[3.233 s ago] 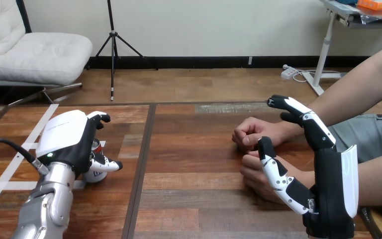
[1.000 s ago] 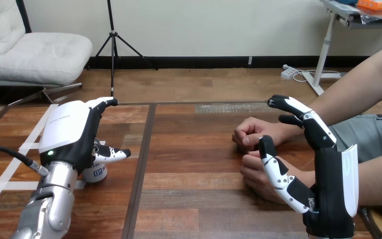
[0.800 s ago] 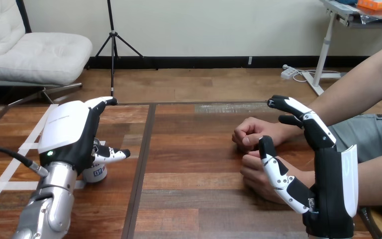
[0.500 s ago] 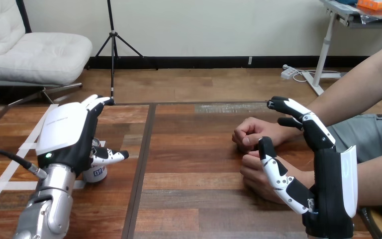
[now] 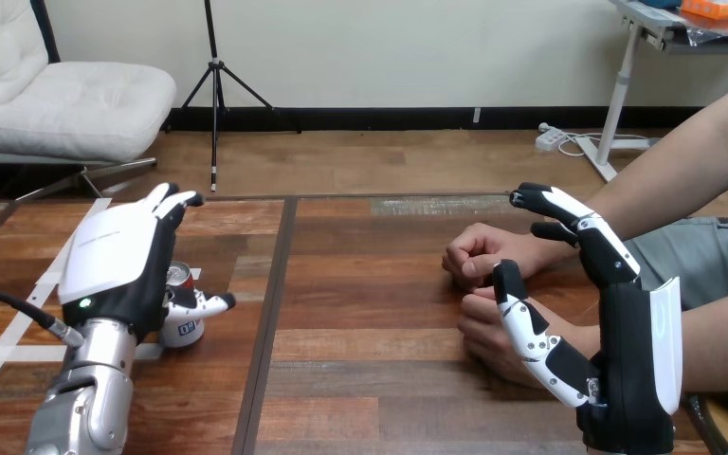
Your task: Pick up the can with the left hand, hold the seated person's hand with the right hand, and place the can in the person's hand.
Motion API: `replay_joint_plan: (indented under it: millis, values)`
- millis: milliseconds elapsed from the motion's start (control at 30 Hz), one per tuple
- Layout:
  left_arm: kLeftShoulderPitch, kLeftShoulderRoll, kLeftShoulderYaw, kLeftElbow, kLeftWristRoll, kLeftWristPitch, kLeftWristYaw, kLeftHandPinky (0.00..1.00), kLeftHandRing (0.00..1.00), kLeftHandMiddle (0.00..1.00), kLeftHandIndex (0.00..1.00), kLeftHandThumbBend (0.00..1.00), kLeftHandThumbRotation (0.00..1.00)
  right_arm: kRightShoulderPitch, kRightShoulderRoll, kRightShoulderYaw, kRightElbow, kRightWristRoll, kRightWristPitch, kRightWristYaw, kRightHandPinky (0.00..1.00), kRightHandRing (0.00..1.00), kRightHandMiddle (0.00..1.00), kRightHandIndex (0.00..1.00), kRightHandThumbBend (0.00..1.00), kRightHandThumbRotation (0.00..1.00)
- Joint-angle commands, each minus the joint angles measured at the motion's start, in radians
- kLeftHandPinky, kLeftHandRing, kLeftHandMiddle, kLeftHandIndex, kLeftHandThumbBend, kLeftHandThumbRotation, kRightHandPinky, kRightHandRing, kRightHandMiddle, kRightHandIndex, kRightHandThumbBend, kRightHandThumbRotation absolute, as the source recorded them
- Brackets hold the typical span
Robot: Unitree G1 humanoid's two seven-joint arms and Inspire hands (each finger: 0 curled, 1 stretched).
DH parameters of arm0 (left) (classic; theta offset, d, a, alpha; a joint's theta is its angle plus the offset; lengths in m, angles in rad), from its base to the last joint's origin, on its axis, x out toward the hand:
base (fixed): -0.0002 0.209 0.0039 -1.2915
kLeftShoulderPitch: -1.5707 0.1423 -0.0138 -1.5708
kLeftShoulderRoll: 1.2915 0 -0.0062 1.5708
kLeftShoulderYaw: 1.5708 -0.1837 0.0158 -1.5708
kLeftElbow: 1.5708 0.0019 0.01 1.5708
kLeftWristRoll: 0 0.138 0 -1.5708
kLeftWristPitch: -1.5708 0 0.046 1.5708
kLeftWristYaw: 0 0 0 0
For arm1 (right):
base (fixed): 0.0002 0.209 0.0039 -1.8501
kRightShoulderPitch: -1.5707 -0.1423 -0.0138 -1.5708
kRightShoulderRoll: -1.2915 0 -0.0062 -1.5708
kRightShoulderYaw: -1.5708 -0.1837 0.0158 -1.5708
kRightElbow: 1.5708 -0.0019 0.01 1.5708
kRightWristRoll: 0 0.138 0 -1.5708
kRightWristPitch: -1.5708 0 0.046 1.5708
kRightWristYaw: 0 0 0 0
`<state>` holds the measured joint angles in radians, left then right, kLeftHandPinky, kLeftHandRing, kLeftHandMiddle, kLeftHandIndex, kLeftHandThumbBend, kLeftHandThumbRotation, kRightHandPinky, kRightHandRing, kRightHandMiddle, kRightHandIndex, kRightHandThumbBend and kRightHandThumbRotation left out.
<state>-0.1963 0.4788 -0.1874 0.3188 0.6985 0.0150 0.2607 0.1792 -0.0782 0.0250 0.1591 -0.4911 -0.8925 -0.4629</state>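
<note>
Fingers (image 5: 172,199) of left hand (image 5: 112,261) standing wide over can (image 5: 183,327), holding nothing; right hand (image 5: 626,370) gaping beside person's hand (image 5: 477,330). I'm fearing closing thumb tipping can.

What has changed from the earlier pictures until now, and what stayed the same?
The left hand uncurled its fingers from over the can and drew slightly left, letting it go. The can stands where it was. The right hand and the person's hands kept their places.

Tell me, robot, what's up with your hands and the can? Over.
Left hand open beside can, thumb at its front. Can upright on table. Right hand open at person's near hand, no grip. Bare table between can and person.
</note>
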Motion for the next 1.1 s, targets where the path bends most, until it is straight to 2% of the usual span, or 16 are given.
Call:
replay_joint_plan:
  millis: [0,400,1067]
  values:
    - [-0.028,0.028,0.02,-0.054,0.014,0.026,-0.013,0.79,0.87,0.92,0.83,0.84,0.17,-0.06,0.006,-0.007,-0.012,-0.004,-0.004,-0.007,0.69,0.77,0.79,0.71,0.32,0.27]
    - [-0.026,0.031,0.02,-0.083,0.032,0.085,-0.05,0.78,0.86,0.9,0.84,0.84,0.16,-0.058,0.007,-0.008,-0.015,-0.006,-0.001,-0.008,0.69,0.77,0.79,0.71,0.32,0.27]
    - [-0.032,0.037,0.016,-0.076,0.029,0.115,-0.067,0.75,0.83,0.88,0.83,0.85,0.15,-0.062,0.005,-0.007,-0.007,0.0,-0.009,-0.007,0.69,0.78,0.79,0.71,0.32,0.27]
